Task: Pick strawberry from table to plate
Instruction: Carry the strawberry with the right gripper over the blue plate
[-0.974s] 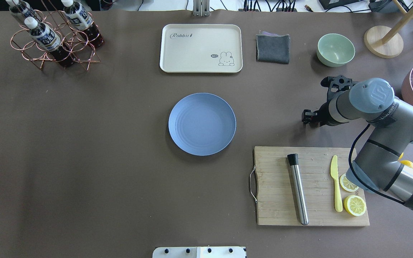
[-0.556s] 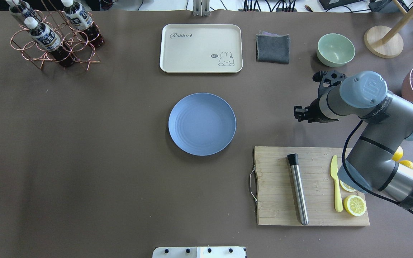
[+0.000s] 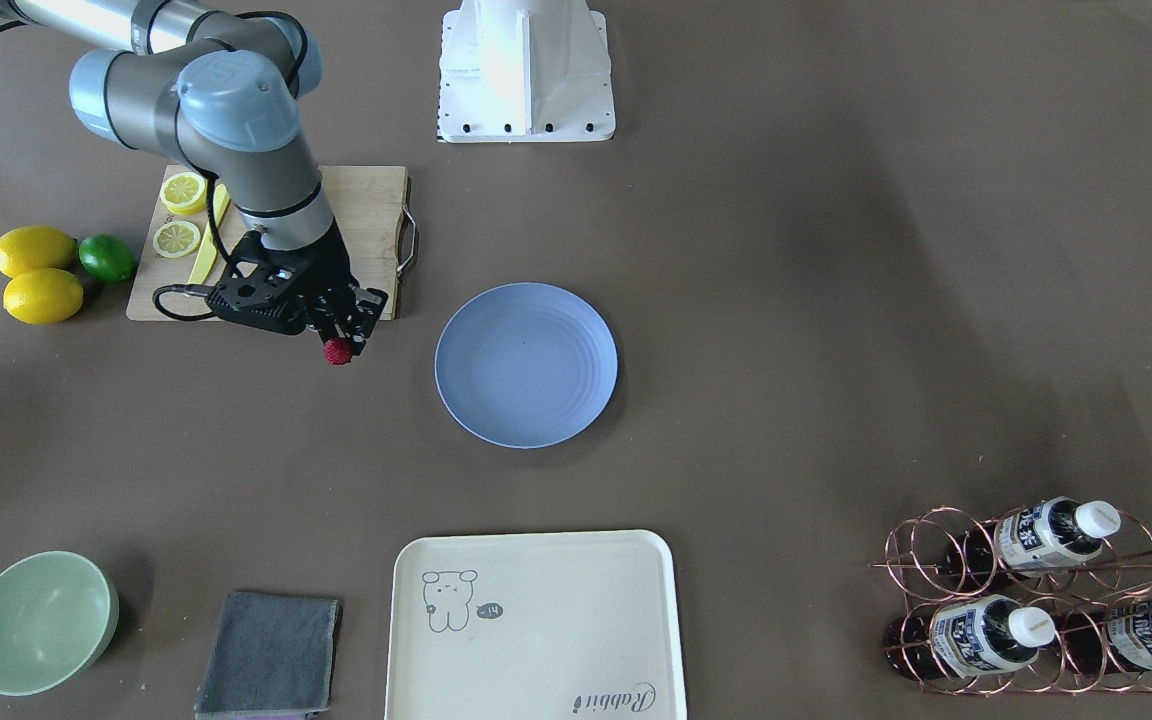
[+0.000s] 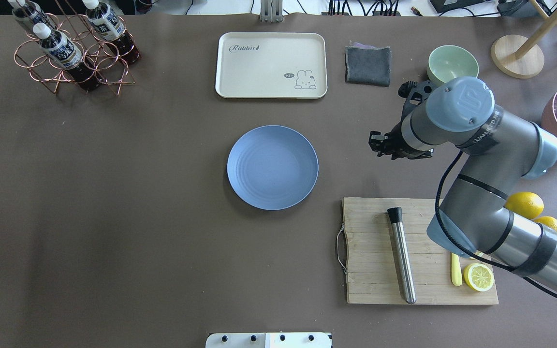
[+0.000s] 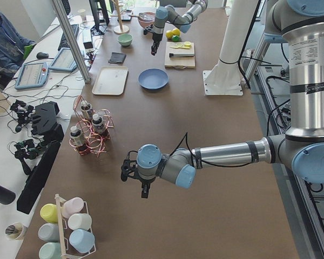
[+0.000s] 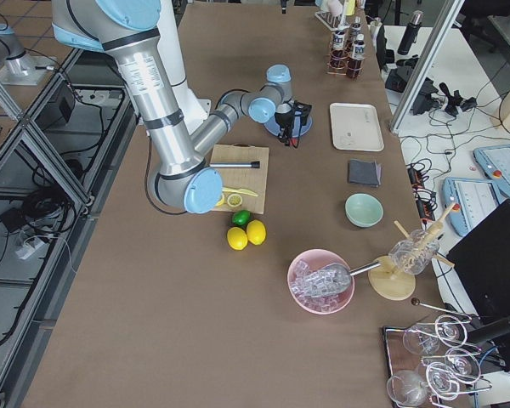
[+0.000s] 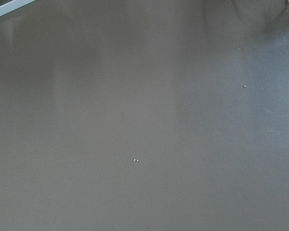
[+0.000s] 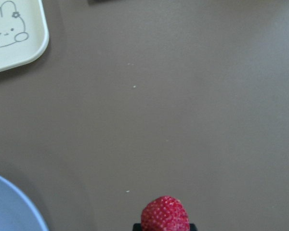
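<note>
The small red bumpy strawberry (image 3: 337,350) hangs above the brown table (image 4: 114,217), and my right gripper (image 3: 343,335) is shut on it. The right wrist view shows the strawberry (image 8: 164,214) at its bottom edge, with the plate's rim (image 8: 9,207) at lower left. The light-blue plate (image 4: 272,167) lies mid-table with nothing on it. My right gripper (image 4: 379,145) is a short way to its right; from overhead the berry is hidden. My left gripper (image 5: 142,186) hovers over bare table far from the plate, and I cannot tell whether it is open or shut.
A wooden cutting board (image 4: 375,251) holds a steel muddler, a yellow knife and lemon slices. Whole lemons (image 4: 525,203) lie beside it. A cream tray (image 4: 271,65), grey cloth (image 4: 368,65) and green bowl (image 4: 452,60) line the far side. A copper bottle rack (image 4: 73,48) stands far left.
My right arm has swung left and slightly farther from the robot, carrying its gripper closer to the plate. The plate and the other objects have not moved.
</note>
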Robot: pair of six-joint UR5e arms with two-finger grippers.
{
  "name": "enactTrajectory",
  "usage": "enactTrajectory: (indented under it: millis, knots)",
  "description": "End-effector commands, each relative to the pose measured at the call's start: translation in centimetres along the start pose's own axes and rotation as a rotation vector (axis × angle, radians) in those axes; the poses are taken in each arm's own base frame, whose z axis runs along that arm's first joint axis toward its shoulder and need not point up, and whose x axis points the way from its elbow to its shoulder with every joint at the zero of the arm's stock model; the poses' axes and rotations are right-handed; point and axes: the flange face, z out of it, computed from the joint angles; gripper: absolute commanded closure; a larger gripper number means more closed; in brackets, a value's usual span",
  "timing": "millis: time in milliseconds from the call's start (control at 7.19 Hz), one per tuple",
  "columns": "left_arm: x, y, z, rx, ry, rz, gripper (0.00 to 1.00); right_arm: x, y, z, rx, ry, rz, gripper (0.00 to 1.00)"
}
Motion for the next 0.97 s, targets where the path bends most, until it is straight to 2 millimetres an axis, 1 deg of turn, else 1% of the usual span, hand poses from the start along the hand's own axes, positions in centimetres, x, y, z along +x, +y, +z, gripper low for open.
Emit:
enactTrajectory:
  millis: [0,139,278,417,556,695,834]
  knots:
    - [-2.0,1.9,0.8,-0.04,-0.015,-0.054,0.02,-8.6,4.7,1.3,0.03,0.018,0.109,1.0]
    - [-2.7,3.1,0.8,-0.046,-0.019,-0.071,0.02,-11.7,6.1,2.3,0.053,0.02,0.147,1.0]
    - [-2.7,2.9,0.3,-0.037,-0.014,-0.074,0.02,-14.2,6.4,3.3,0.061,0.035,0.19,1.0]
    - [-2.9,2.7,0.0,-0.044,-0.019,-0.098,0.02,-15.9,7.2,5.1,0.084,0.018,0.21,1.0]
    - [-2.8,2.5,-0.2,-0.051,-0.021,-0.108,0.02,-16.2,7.8,6.8,0.109,-0.014,0.228,1.0]
    - [-3.0,2.6,-0.4,-0.048,-0.022,-0.113,0.02,-16.3,8.8,7.6,0.116,-0.012,0.215,1.0]
    - [-3.1,2.8,-0.3,-0.05,-0.022,-0.116,0.02,-16.3,9.6,7.9,0.128,-0.011,0.205,1.0]
